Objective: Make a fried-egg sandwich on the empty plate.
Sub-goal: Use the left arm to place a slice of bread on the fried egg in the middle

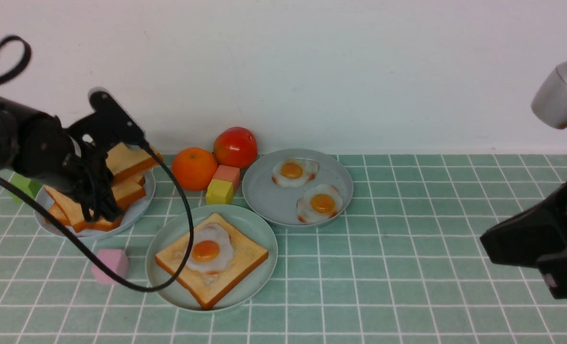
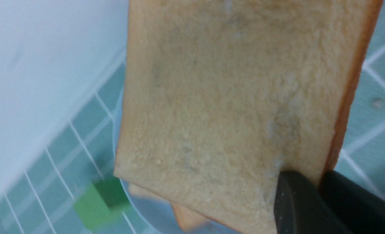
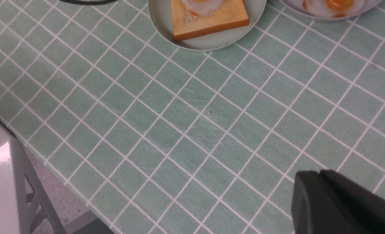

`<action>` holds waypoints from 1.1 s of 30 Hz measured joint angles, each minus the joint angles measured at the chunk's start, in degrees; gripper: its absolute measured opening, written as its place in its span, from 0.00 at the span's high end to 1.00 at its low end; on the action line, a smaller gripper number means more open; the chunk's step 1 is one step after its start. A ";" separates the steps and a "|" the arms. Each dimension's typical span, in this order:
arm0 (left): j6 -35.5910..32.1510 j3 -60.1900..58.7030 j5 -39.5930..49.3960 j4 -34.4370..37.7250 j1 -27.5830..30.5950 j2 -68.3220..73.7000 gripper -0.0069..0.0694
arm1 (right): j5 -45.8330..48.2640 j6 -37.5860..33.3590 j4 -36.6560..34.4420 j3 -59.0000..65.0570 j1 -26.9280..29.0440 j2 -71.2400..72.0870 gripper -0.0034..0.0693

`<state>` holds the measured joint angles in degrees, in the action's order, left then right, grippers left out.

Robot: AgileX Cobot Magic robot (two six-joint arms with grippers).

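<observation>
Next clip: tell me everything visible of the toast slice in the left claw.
The toast slice is squarish, with a pale golden, spongy-looking face and a darker orange-brown crust; it looks like a foam toy. The left claw is shut on one edge near a corner, a finger on each face. The slice is tilted over the grey-blue plate, where another slice lies beneath it. Whether it touches that one cannot be told.

Left gripper (image 2: 313, 182) clamps one corner of a toast slice (image 2: 231, 107). Beneath it, a second slice (image 2: 187, 221) lies on a plate (image 2: 152, 211). A green block (image 2: 98, 203) sits just beside the plate rim.
</observation>
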<state>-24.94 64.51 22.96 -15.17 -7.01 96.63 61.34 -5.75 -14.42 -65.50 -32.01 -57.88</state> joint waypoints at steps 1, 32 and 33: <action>2.40 0.00 1.95 0.29 -1.03 -1.24 0.83 | 0.00 -0.05 0.00 0.00 0.00 0.00 0.89; 31.51 0.00 16.76 -7.30 -29.54 5.08 0.83 | 2.83 -1.37 -0.12 0.00 0.00 0.00 0.88; 31.51 0.00 16.71 -7.25 -29.54 5.08 0.82 | 2.83 -1.37 -0.12 0.00 0.00 0.00 0.88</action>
<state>6.57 64.51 39.68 -22.41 -36.55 101.71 64.16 -7.12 -14.54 -65.50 -32.01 -57.88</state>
